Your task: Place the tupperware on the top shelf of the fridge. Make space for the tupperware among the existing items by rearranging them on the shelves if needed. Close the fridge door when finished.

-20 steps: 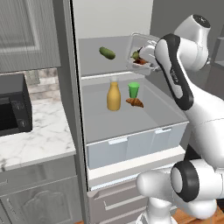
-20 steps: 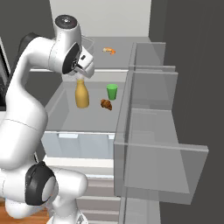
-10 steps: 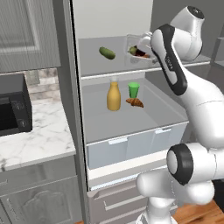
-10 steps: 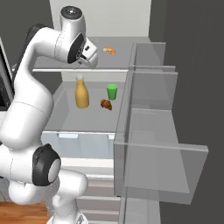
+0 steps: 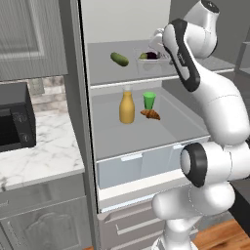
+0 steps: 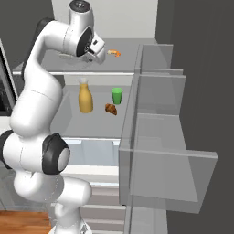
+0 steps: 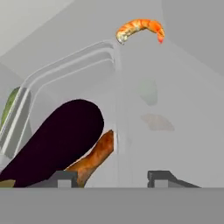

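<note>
Your clear, rigid plastic tupperware box [image 5: 149,59] sits on the flat grey top shelf [image 5: 105,73] of the open light-grey fridge [image 5: 78,122], just right of the green cucumber [image 5: 119,59] and near the small orange piece [image 7: 140,29]. The pincer [image 7: 116,178] straddles the box's near wall, fingers [image 7: 162,177] either side, but you cannot tell whether it clamps or is merely parted. Expect a light, stiff, slippery container with loose dark food inside; hold it by that rim wall and keep it level.
</note>
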Tool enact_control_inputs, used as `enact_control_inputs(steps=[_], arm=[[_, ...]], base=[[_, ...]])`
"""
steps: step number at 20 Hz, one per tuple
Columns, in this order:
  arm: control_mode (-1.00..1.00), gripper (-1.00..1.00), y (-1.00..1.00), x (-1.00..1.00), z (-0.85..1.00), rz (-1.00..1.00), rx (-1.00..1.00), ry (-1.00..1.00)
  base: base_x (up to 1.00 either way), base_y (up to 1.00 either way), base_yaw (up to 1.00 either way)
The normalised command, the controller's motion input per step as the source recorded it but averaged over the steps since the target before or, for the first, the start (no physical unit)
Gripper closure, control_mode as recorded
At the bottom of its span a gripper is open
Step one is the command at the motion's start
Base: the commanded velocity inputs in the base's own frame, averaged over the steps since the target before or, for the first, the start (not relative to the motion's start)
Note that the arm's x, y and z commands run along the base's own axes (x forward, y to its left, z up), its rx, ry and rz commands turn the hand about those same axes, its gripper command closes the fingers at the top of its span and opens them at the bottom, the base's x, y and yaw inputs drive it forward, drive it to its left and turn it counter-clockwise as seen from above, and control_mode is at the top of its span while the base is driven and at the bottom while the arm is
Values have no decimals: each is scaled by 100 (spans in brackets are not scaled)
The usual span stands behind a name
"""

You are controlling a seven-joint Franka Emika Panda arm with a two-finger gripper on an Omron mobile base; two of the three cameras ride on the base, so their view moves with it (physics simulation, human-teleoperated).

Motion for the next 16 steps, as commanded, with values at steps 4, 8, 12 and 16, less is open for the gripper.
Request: enact_control_inputs(steps=[4,8,12,16], arm=[[-100,-100,19,-2,0,0,-10,-18],[-100,-100,22,-76,-24,0,-19,-36],[-100,-100,5,-100,-50,0,-19,-44],[-100,-100,0,-100,-4,0,-9,-31]], base=[[0,0,0],[0,0,0],[0,0,0],[0,0,0]])
